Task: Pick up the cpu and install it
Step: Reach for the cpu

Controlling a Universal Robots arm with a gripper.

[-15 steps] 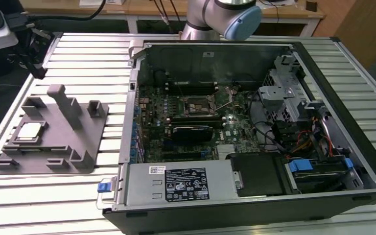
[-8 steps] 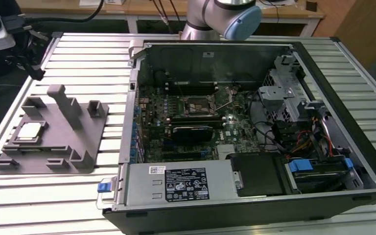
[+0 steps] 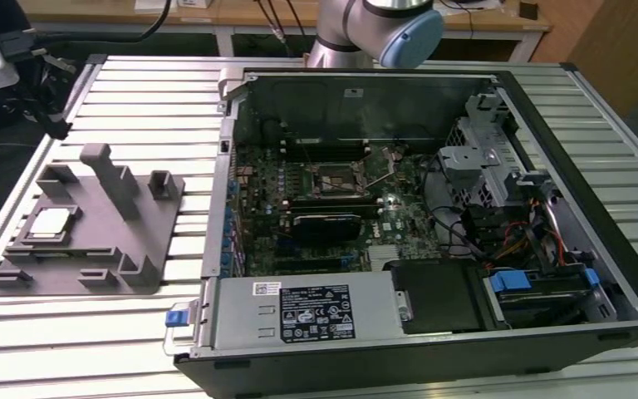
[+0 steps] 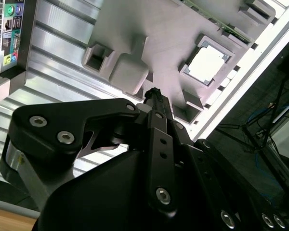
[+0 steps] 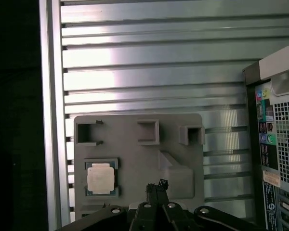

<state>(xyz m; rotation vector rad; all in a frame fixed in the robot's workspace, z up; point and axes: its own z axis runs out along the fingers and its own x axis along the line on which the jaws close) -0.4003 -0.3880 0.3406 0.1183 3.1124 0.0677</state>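
Note:
The cpu (image 3: 51, 222) is a small silvery square chip lying flat in a recess of the gray plastic holder block (image 3: 86, 241) on the exterior view's left. Both wrist views look down on the cpu (image 5: 101, 178) (image 4: 207, 65) from well above. My gripper (image 5: 156, 186) (image 4: 154, 93) hangs high over the holder, off to one side of the chip and apart from it. Its black fingers are pressed together with nothing between them. The black-framed socket (image 3: 336, 176) sits on the motherboard inside the open computer case (image 3: 408, 216).
The holder and case rest on a ribbed metal table (image 3: 130, 91). The case's rear panel (image 5: 279, 144) stands beside the holder. Upright posts (image 3: 109, 179) rise from the holder. A power supply (image 3: 308, 307) and drive cage (image 3: 485, 166) flank the motherboard. The arm (image 3: 375, 25) reaches in from the back.

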